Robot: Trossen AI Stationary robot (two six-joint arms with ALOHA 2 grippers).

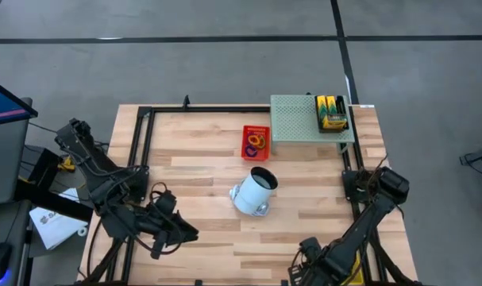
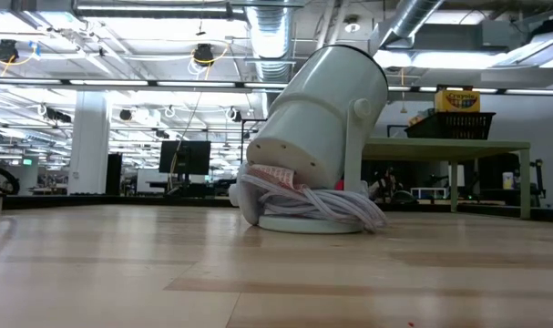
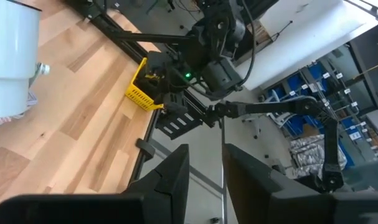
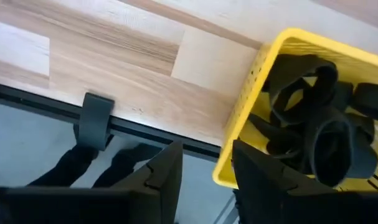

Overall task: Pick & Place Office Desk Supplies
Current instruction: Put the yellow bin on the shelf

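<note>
Coloured rubber bands [image 1: 256,141] lie in a small red tray [image 1: 248,151] at the far middle of the table. Yellow-green crayon boxes [image 1: 330,107] stand in a black basket [image 2: 451,125] on a green perforated shelf [image 1: 300,119]. Soft black loops [image 4: 319,124] fill a yellow basket [image 4: 257,106] at the table's near right edge. My right gripper [image 4: 206,174] hangs open and pointing down just beside that basket, over the table's edge, with nothing between its fingers. My left gripper [image 3: 206,180] is open at the near left [image 1: 189,234], raised and holding nothing.
A white cylindrical container [image 1: 255,191] lies tipped on a round base wound with white cord [image 2: 312,202] at the table's middle. A black metal frame [image 1: 145,135] runs along the table's edges. Bare wood lies between the container and the near edge.
</note>
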